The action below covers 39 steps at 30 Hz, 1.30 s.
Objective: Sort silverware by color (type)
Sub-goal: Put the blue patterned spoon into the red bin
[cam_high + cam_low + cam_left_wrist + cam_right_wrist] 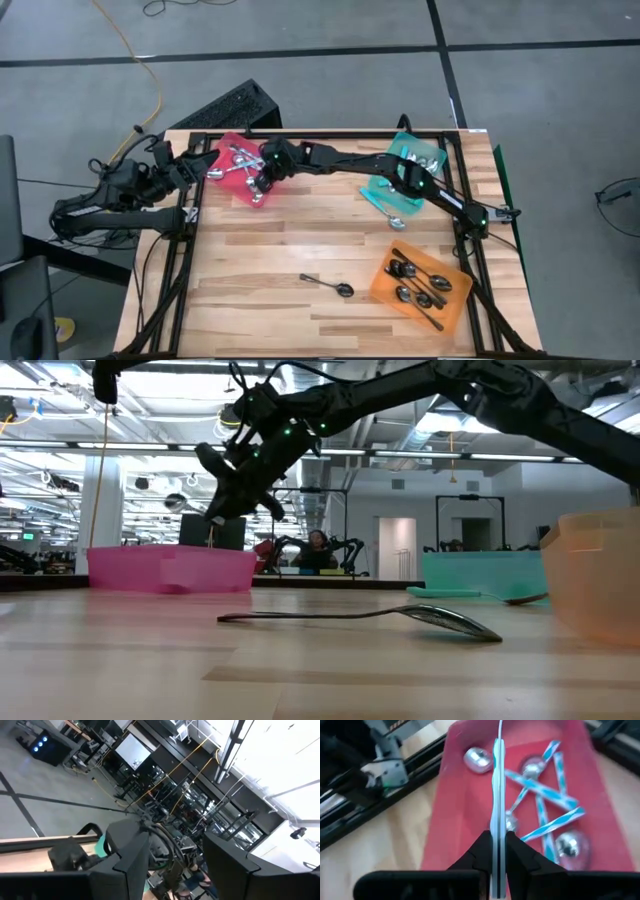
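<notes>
Right pincer is clamped on the handle of a teal-handled spoon and hangs over the red tray. In the high view, the right arm reaches across the tabletop to the far left corner, and the left pincer waits just beside the same tray, at its outer edge. The step in hand appears to be the drop into the red tray. One lone spoon lies on the bare wood, not yet sorted. Dark spoons fill the orange tray, and another spoon lies just beside the teal tray.

In the low view, the right pincer hangs above the red tray, clear of its rim. The lone spoon lies nearest the camera, between the red and teal trays (well apart from both).

The left wrist view shows the left pincer's fingers, standing apart, against the room beyond.

In the right wrist view, the right pincer grips the spoon edge-on, over the tray floor. Several teal-handled spoons already lie crossed there. The next move likely calls for parting the fingers. Nothing blocks the drop; the left pincer close by is the only collision risk on withdrawal.
</notes>
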Motion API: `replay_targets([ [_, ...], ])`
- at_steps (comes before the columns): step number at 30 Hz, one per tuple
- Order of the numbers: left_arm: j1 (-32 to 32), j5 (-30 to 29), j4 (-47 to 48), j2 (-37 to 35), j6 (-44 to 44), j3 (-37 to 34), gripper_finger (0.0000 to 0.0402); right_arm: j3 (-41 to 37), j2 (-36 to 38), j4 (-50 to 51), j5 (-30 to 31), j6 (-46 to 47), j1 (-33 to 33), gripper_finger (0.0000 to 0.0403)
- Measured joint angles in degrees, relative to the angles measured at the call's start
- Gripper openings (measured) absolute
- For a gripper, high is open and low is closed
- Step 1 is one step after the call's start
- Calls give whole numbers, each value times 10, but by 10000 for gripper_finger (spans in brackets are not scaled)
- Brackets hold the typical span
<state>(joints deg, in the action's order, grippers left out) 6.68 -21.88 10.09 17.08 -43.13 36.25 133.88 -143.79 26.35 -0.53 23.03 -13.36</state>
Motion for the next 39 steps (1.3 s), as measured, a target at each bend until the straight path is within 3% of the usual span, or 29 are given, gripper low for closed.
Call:
replay_targets([
  [9,0,-15,6,0,0,0,169,3,-13,-69,49,-7,-14,54],
  [18,0,-15,30,0,-3,0,169,3,-53,-62,64,-4,-11,54],
  [26,0,-18,42,0,-4,0,169,2,-56,-43,99,-45,-11,54],
  [39,0,-30,56,0,-4,0,169,2,-56,-10,99,-72,-16,54],
])
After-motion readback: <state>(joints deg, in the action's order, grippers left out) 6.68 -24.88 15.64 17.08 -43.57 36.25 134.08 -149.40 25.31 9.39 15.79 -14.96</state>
